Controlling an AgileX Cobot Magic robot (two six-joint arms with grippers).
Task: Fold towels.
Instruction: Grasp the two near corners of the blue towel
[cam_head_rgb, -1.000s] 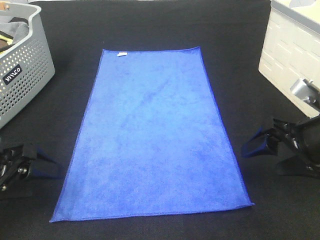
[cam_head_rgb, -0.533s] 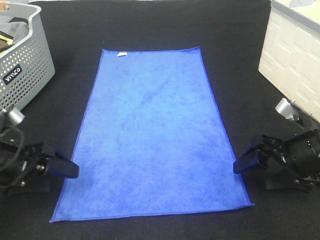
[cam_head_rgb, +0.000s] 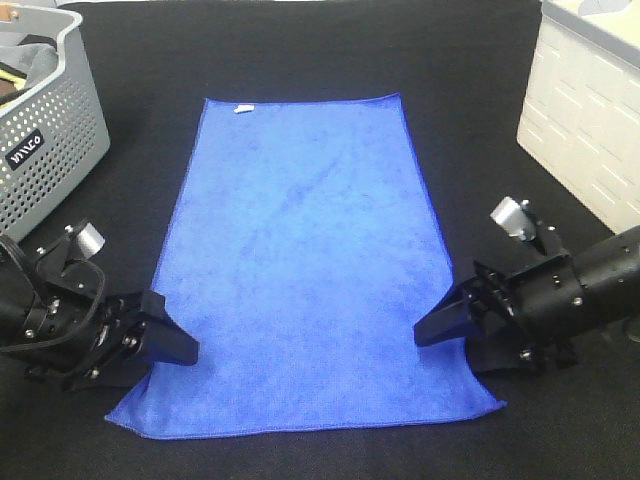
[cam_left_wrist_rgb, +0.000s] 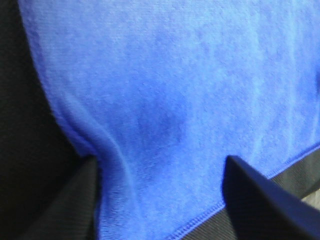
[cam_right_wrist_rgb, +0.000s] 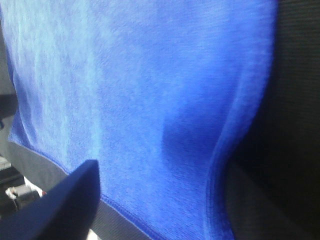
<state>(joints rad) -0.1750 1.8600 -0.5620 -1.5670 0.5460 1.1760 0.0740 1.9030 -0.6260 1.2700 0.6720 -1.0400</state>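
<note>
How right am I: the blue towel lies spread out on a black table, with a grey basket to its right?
Nearly. The grey basket is to the left of the blue towel, not the right, as the exterior high view shows; the rest holds.

Grey basket (cam_head_rgb: 55, 130), white crate (cam_head_rgb: 580, 100) on black mat (cam_head_rgb: 300, 50)

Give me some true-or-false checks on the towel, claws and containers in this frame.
The royal-blue rectangular microfibre towel lies flat and unfolded on the black table. True.
Its small white tag is at the near right corner. False: far left corner.
The left claw and right claw sit at the towel's long edges, toward the near end. True.
The left claw is clamped shut. False: its jaws stand apart across the towel's edge.
The grey perforated plastic basket stands on the right. False: far left.
</note>
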